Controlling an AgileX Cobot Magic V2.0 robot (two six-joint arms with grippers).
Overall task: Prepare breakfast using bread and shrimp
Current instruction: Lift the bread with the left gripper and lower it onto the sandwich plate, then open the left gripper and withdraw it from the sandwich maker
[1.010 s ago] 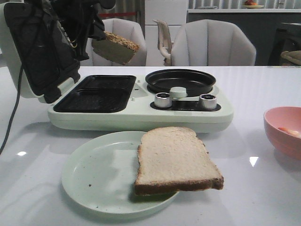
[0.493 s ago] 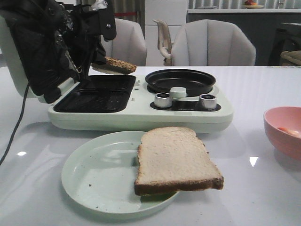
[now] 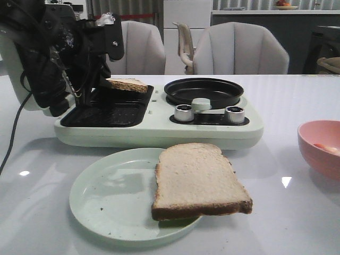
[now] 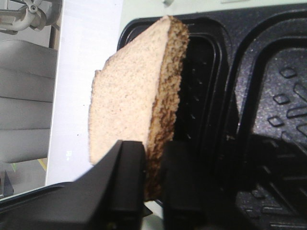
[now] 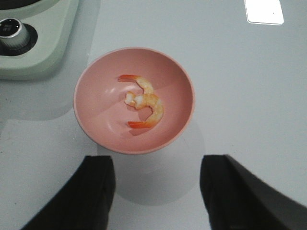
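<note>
A pale green breakfast maker (image 3: 159,125) sits on a white table (image 3: 276,223), its lid (image 3: 32,64) raised at the left. Its left side holds a black grill plate (image 3: 109,106) with two rectangular wells; its right side holds a round black pan (image 3: 204,91) behind two silver knobs (image 3: 184,112). The left gripper (image 4: 152,184), black and hanging over the grill plate, is clamped on the crust edge of one bread slice (image 3: 127,84), holding it nearly flat just above the rear well. In the left wrist view the fingers (image 4: 128,177) press both faces of that slice. A second bread slice (image 3: 197,179) lies on a pale green plate (image 3: 106,202) in front of the appliance, its corner overhanging the rim on the right. A pink bowl (image 5: 134,99) stands at the table's right, apart from the appliance, with the curled shrimp (image 5: 142,102) inside. The right gripper (image 5: 157,191) hovers above the bowl, its jaws spread wide and holding nothing.
</note>
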